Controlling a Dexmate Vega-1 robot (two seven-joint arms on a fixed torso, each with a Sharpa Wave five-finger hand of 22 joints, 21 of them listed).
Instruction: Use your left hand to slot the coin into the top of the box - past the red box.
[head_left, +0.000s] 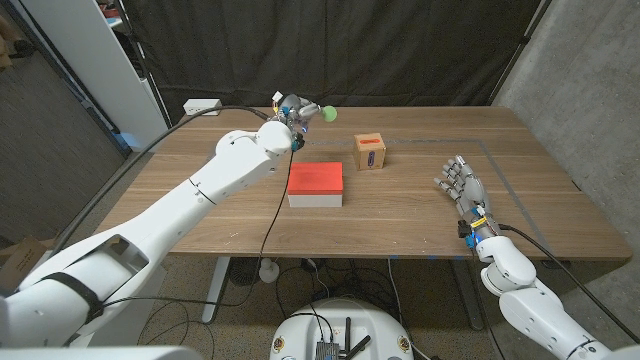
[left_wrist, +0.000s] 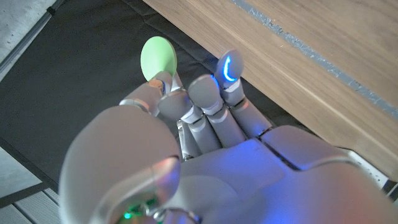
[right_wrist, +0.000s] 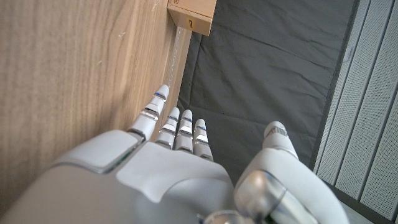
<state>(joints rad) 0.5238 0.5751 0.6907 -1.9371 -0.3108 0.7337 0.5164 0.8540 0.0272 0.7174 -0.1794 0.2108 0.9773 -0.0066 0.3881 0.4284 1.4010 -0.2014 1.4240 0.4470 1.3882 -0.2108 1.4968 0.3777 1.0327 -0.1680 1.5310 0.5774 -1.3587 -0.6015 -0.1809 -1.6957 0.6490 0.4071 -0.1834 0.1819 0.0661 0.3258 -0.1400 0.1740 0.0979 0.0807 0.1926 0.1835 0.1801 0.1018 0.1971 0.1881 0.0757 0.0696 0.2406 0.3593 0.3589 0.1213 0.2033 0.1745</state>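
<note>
Table's (head_left: 420, 215) far edge: left hand (head_left: 290, 112) pinches green coin (head_left: 329, 113).

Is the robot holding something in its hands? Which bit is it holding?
Yes. The left hand holds the green coin, pinching it by its lower edge between fingertips, so most of the disc sticks out. The right hand holds nothing; its fingers are apart.

Left hand (head_left: 291, 110) holds the green coin (head_left: 328, 113) up at the table's (head_left: 420, 220) far edge; wooden box (head_left: 370, 151) at its four o'clock; red box (head_left: 316, 184) nearer; right hand (head_left: 462, 185) at three o'clock, fingers apart.
</note>
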